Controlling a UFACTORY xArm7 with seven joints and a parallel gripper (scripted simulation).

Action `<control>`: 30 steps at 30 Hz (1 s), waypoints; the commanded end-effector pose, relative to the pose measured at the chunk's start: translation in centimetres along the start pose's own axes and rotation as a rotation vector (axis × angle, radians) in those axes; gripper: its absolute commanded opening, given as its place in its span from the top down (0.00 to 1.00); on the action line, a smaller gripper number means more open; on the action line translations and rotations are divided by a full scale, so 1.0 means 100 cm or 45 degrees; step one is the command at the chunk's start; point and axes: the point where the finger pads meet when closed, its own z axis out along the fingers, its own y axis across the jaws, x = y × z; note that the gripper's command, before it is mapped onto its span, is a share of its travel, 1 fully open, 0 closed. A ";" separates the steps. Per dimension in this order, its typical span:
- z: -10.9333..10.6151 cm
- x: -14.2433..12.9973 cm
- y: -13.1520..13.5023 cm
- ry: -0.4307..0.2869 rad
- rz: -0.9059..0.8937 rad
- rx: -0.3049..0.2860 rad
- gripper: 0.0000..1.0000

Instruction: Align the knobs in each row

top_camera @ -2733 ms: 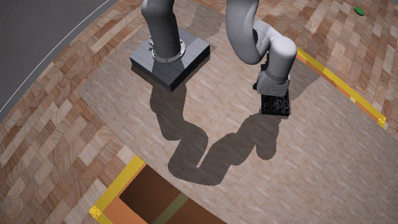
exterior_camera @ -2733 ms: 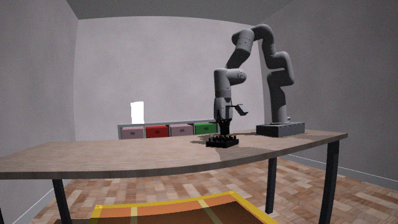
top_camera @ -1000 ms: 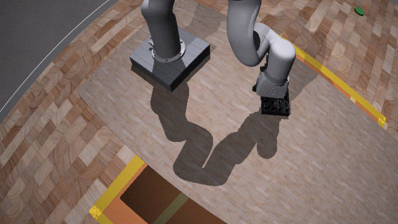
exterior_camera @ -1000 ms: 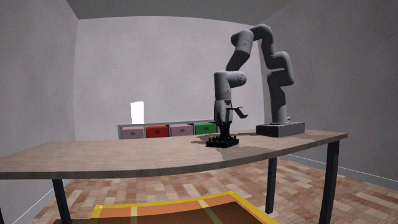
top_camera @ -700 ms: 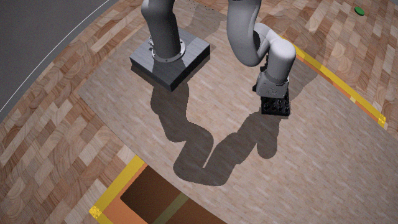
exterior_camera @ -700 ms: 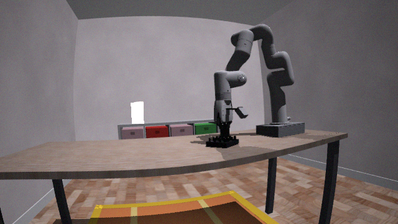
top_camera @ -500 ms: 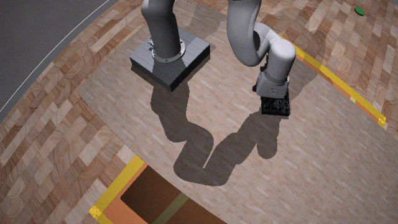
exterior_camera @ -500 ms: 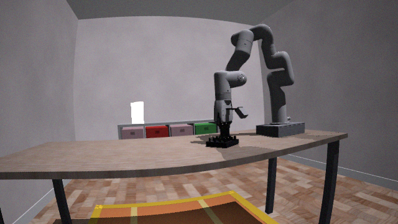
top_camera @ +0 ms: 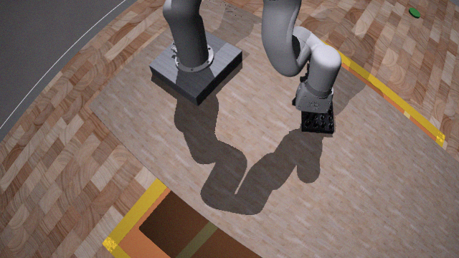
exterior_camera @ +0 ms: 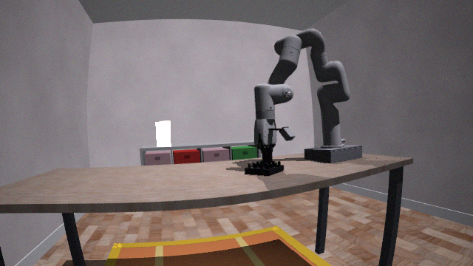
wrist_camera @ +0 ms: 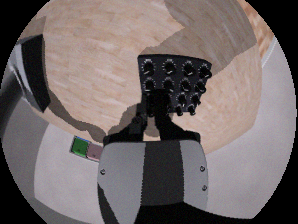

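The black knob box (top_camera: 318, 122) stands on the table at the right, under the arm's wrist. It also shows in the exterior view (exterior_camera: 264, 168) and in the wrist view (wrist_camera: 176, 83), where several dark knobs stand in rows. The marks and names are too small to read. My gripper (wrist_camera: 150, 101) points straight down onto the box and its fingers are closed around a knob at the box's near-left corner as the wrist view shows it. I cannot tell which knob it is. In the exterior view my gripper (exterior_camera: 267, 158) reaches down to the knob tops.
The arm's grey base block (top_camera: 196, 64) sits at the back of the table. A low shelf with coloured bins (exterior_camera: 199, 154) stands behind the table. The table's curved edge (exterior_camera: 332, 181) is near the box on the camera side.
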 end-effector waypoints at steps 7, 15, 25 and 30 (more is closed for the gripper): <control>-0.001 0.000 0.001 -0.001 0.000 -0.004 0.92; -0.001 0.000 0.001 -0.001 0.000 -0.004 0.92; -0.001 0.000 0.001 -0.001 0.005 -0.004 0.92; -0.001 0.000 0.001 -0.001 0.014 -0.004 0.92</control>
